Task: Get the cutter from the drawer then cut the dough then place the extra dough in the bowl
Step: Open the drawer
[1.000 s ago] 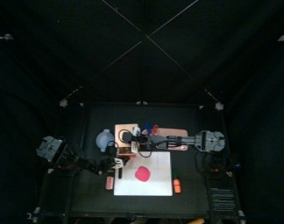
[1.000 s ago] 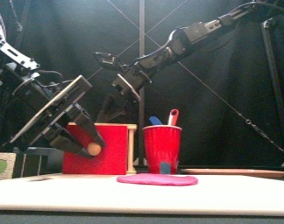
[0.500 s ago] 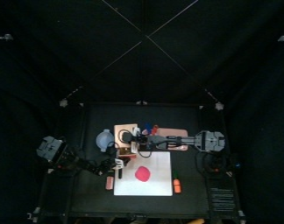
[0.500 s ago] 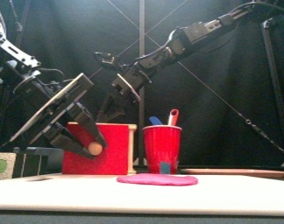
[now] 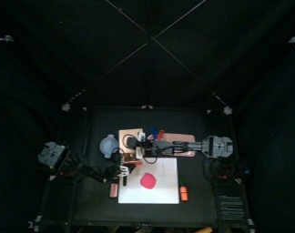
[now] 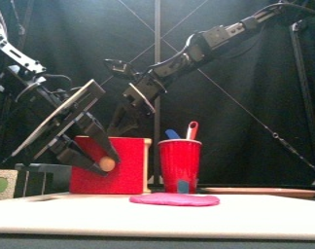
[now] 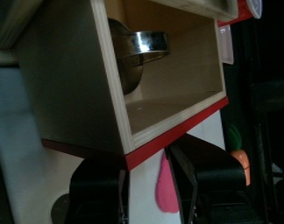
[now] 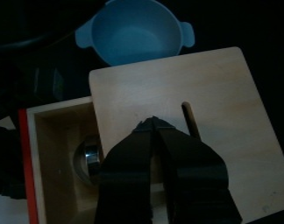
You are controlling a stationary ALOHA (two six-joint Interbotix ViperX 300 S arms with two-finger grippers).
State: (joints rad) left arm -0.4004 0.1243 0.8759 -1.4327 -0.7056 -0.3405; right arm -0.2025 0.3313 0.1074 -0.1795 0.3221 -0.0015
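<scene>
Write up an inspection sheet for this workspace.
Surface: black table, white cutting board on it.
Job's things: drawer open, cutter inside; dough flat on board; bowl empty beside wooden box.
Clutter: red cup with toy knives; orange toys beside board.
Grippers: left gripper at drawer front; right gripper shut, empty, above box.
Cables: black ones along the arms.
Surroundings: black curtains.
</scene>
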